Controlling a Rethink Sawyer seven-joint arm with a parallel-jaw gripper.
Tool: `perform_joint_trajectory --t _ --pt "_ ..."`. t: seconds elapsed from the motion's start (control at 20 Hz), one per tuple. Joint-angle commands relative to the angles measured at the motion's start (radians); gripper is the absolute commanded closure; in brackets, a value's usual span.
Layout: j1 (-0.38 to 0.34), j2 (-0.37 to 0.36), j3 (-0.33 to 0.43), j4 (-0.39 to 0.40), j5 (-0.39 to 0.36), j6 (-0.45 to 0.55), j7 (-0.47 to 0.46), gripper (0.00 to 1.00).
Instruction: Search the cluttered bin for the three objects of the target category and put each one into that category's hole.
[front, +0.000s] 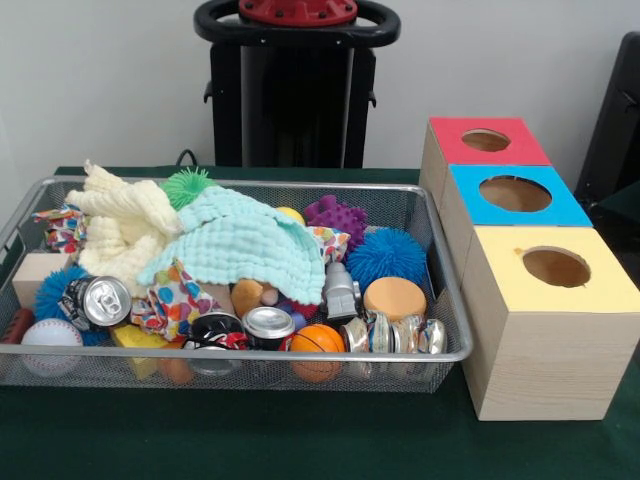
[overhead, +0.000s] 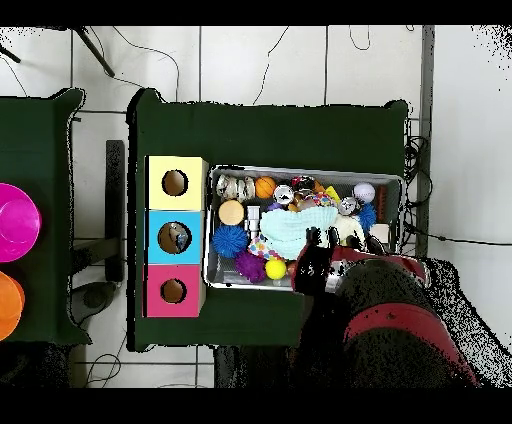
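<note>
Bin (front: 452, 352): crammed with cloths, balls, cans; crumpled shiny things at front rail.
Gripper (overhead: 320, 238): above mint cloth (front: 240, 245); finger spread unreadable.
Red-topped hole (front: 486, 140): farthest box.

Table (front: 300, 440) covered in dark green cloth. Resting directly on it: one wire-mesh bin (front: 440, 290), and just beside the bin's end, a touching row of three pale wooden boxes, tops red (front: 487, 141), blue (front: 515, 195) and yellow (front: 553, 268).
</note>
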Motion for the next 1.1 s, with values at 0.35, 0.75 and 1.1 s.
perform_joint_trajectory --t 0.35,0.75,1.1 --pt "-0.009 0.013 0.068 0.143 0.011 0.001 -0.302 0.00" --pt "-0.011 0.021 0.077 0.122 0.007 0.024 -0.300 0.00" --pt "-0.016 0.043 0.094 0.107 0.013 0.042 -0.299 0.00"
